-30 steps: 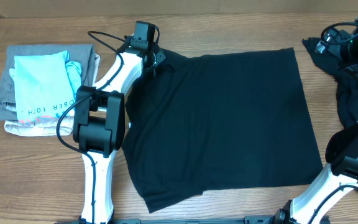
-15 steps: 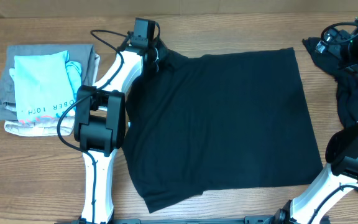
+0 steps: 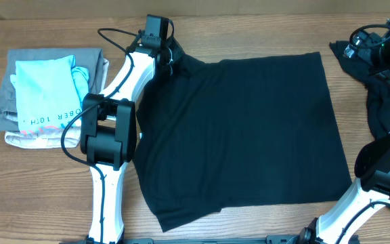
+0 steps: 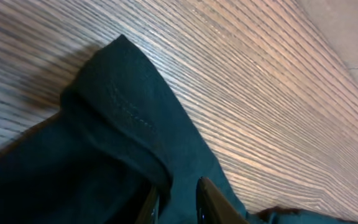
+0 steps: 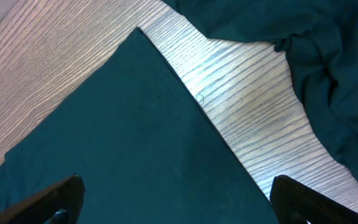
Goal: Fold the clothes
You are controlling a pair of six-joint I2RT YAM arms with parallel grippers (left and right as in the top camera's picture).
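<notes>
A large black T-shirt [image 3: 242, 135] lies spread flat across the middle of the table. My left gripper [image 3: 170, 59] is at its far left corner. In the left wrist view, that gripper [image 4: 176, 198] is slightly open at a fold of the black sleeve [image 4: 123, 118], with nothing pinched between the fingers [image 4: 211, 198]. A second black garment [image 3: 383, 88] lies crumpled at the far right. My right gripper [image 5: 179, 186] hangs open over the T-shirt's far right corner [image 5: 135, 124], its jaws wide apart and holding nothing. The crumpled garment [image 5: 309, 56] lies just beyond that corner.
At the left stands a stack of folded grey and beige garments [image 3: 9, 112] with a light-blue lettered shirt [image 3: 46, 91] on top. Bare wood [image 3: 263, 34] runs along the far side. Both arm bases [image 3: 107, 135] stand at the near edge.
The left gripper's jaws are less open than before, and it has shifted slightly toward the far edge. The right arm has not moved.
</notes>
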